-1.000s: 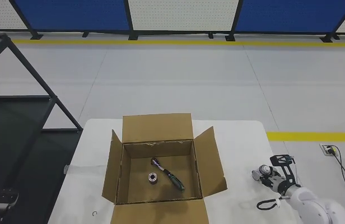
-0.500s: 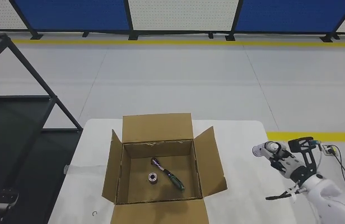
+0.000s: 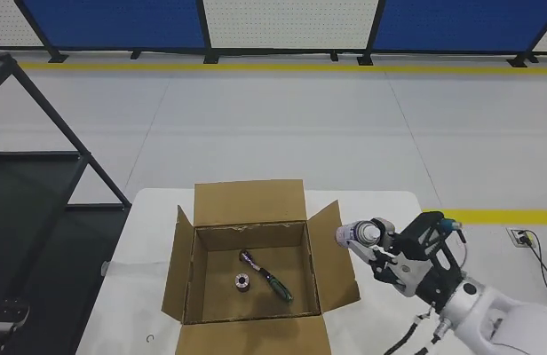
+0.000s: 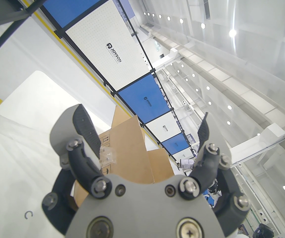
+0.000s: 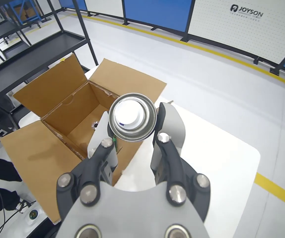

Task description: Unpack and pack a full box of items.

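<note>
An open cardboard box (image 3: 247, 202) stands in the middle of the white table (image 3: 380, 209). On its floor lie a green-handled ratchet wrench and a small metal ring (image 3: 242, 282). My right gripper (image 3: 380, 250) is shut on a metal spray can (image 3: 363, 234) with a white cap. It holds the can in the air just right of the box's right flap (image 3: 336, 253). In the right wrist view the can (image 5: 132, 117) sits between the fingers of the right gripper (image 5: 132, 125), over the box's near wall (image 5: 33, 149). My left gripper (image 4: 142, 134) is open, holds nothing and points upward beside the box (image 4: 130, 144).
A black metal rack (image 3: 43, 177) stands left of the table. A small C-shaped ring (image 3: 150, 338) lies on the table near its front left. A black cable (image 3: 414, 337) hangs by the right arm. All the box flaps stand open.
The right arm lifted the spray can from the table's right edge and carried it left, up to the box's right flap. The things in the box have not moved.
</note>
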